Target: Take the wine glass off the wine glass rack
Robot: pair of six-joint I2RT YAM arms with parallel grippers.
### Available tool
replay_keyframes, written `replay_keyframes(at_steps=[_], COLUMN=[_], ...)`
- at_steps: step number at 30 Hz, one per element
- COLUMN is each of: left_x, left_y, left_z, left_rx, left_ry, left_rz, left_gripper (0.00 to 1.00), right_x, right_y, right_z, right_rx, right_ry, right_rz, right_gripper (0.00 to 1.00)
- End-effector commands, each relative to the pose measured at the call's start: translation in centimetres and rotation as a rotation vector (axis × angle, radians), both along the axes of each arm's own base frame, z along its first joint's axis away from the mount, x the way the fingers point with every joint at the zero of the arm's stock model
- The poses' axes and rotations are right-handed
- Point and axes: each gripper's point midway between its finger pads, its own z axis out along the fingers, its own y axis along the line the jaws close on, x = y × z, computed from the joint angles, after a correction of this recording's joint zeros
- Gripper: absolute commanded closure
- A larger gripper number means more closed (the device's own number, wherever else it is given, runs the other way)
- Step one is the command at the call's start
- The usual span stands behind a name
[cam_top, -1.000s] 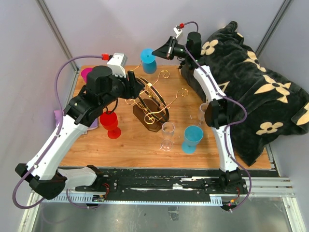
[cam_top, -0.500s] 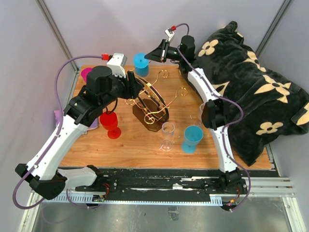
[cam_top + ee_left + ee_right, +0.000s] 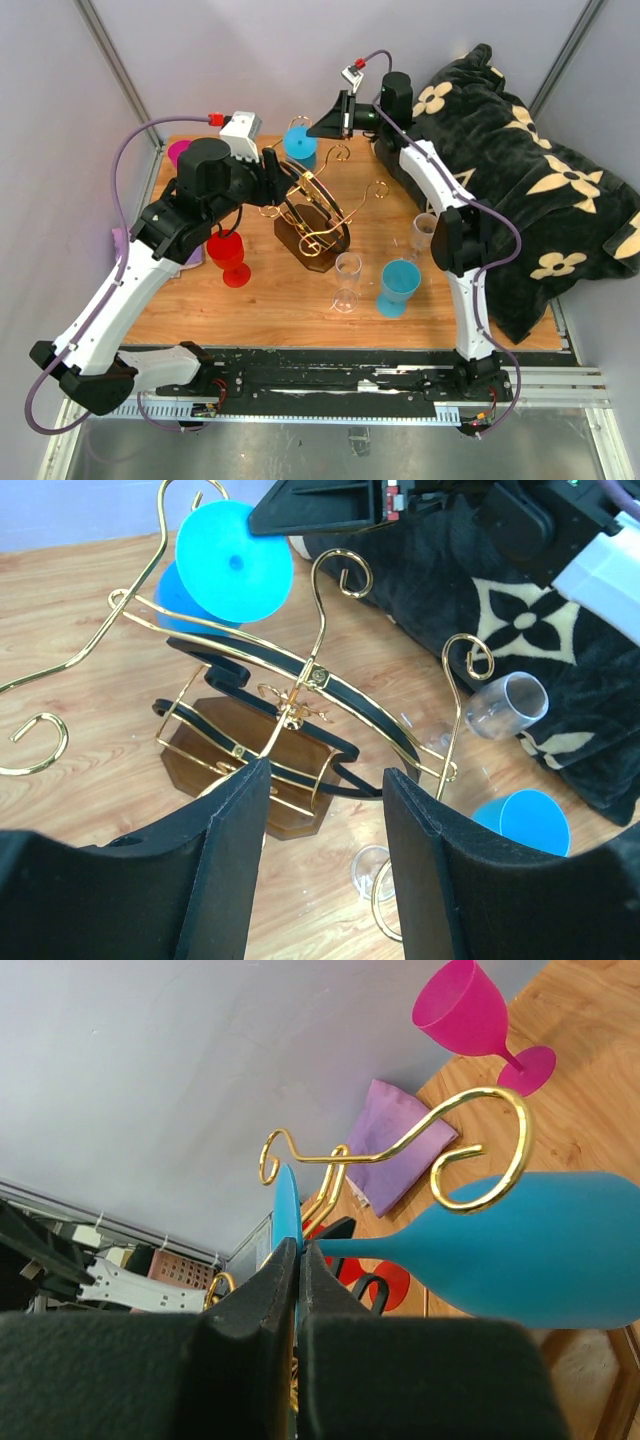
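Right wrist view showed the right gripper (image 3: 298, 1252) clamped tight on the blue wine glass (image 3: 540, 1250) where stem met foot. The bowl lay sideways off to the gripper's right, behind a gold scroll of the wine glass rack (image 3: 318, 676). The left gripper (image 3: 328, 775) stood with jaws apart above the rack, holding nothing.
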Motion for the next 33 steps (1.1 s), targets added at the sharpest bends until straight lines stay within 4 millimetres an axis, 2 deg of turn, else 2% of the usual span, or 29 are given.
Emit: replay_keyframes(at_steps=[1, 8, 13, 18, 22, 26, 30, 33], left_x=[-0.2, -0.4, -0.3, -0.3, -0.3, -0.2, -0.2, -0.3], left_y=[0.8, 0.9, 0.5, 0.1, 0.2, 0.3, 0.5, 0.5], left_z=[1.2, 1.5, 1.8, 1.8, 1.9, 1.6, 1.6, 1.7], left_rx=[-0.008, -0.007, -0.014, -0.028, -0.026, -0.014, -0.008, -0.009], left_ry=[-0.043, -0.046, -0.048, -0.043, -0.042, -0.039, -0.039, -0.04], left_rz=[0.014, 0.008, -0.004, -0.017, -0.015, -0.008, -0.003, -0.004], left_gripper=[0.46, 0.46, 0.46, 0.46, 0.46, 0.46, 0.46, 0.46], right_x=[-0.9, -0.6, 0.9, 3.0, 4.7, 5.9, 6.5, 7.4], right_y=[-2.0, -6.2, -11.3, -14.4, -15.0, -16.0, -16.6, -17.5], right_z=[2.6, 1.2, 2.1, 2.9, 1.1, -2.7, -4.5, -4.9], right_rx=[-0.006, -0.125, -0.17, -0.166, -0.234, -0.496, -0.733, -0.862], right_ry=[-0.093, -0.121, -0.165, -0.186, -0.217, -0.357, -0.519, -0.626], right_rz=[0.024, -0.02, -0.13, -0.197, -0.245, -0.336, -0.376, -0.403], right_gripper=[0.99, 0.99, 0.99, 0.99, 0.99, 0.99, 0.99, 0.99])
